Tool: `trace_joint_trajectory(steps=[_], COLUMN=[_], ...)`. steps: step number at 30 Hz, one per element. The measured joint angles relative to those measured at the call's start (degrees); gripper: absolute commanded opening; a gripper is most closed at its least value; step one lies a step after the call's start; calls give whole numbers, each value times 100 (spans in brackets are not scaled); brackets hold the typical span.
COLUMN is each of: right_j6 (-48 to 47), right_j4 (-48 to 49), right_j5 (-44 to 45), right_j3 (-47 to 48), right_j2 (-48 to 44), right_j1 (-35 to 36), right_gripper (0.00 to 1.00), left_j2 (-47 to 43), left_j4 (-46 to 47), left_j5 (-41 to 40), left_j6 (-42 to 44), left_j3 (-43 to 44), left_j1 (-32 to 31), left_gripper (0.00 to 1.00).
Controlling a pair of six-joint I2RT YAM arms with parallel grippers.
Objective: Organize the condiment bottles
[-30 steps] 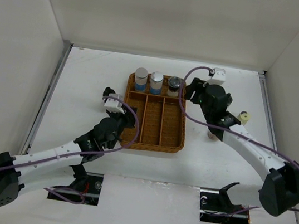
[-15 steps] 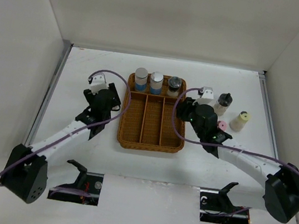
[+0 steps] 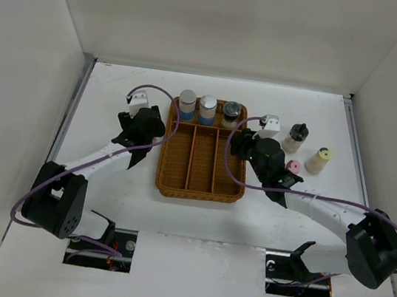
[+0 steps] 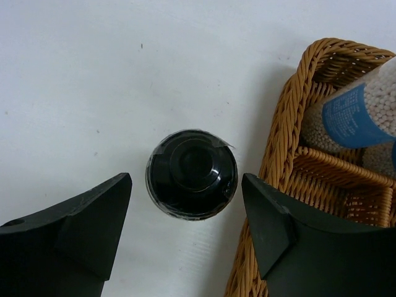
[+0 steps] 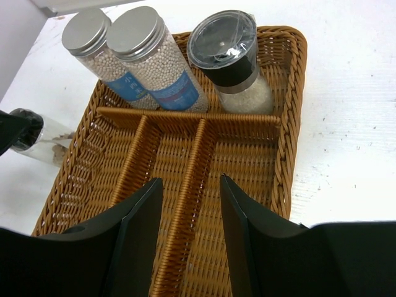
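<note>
Looking down, top camera: the brown wicker divided tray holds two silver-capped blue-labelled shakers and a dark-lidded clear grinder in its far compartment. A dark-capped bottle, a cream-capped bottle and a pink-capped jar stand on the white table to its right.
Left wrist camera: the left gripper is spread wide, with a finger on either side of a black-lidded round jar just beside the tray rim, neither finger touching it.
Right wrist camera: the right gripper is parted and empty above the long compartments.
Risk: the left gripper's tray-side finger sits close to the wicker, so closing could snag the rim and tip the jar.
View difference: the top camera hides the black-lidded jar beneath the wrist, and only the left wrist camera shows it centred.
</note>
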Motion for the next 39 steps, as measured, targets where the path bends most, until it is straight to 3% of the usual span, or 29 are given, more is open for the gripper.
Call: trace_joint_trajectory(steps=[4, 10, 13, 18, 23, 26, 31, 39], right_j6=[-17, -37, -39, -42, -42, -42, -42, -42], right_j4=[9, 17, 37, 39, 63, 111, 173, 212], right_j5=[0, 0, 0, 2, 24, 42, 52, 87], right_j3=[0, 0, 2, 2, 0, 0, 0, 0], right_j2=[28, 101, 101, 101, 101, 101, 101, 101], right_j1=[2, 2, 2, 2, 2, 4, 4, 4], right_gripper=[49, 49, 51, 55, 56, 56, 56, 56], left_j2=[236, 415, 396, -234, -1550, -1823, -1296, -103], left_j4=[9, 87, 76, -225, -321, -310, -273, -177], left_j5=[26, 15, 7, -275, -511, -564, -579, -413], left_j6=[39, 70, 72, 216, 343, 343, 367, 560], left_j3=[103, 151, 153, 151, 153, 186, 186, 330], left_j1=[-7, 7, -24, -452, -1353, -1816, -2234, -2210], left_gripper=[66, 42, 35, 33, 33, 33, 33, 34])
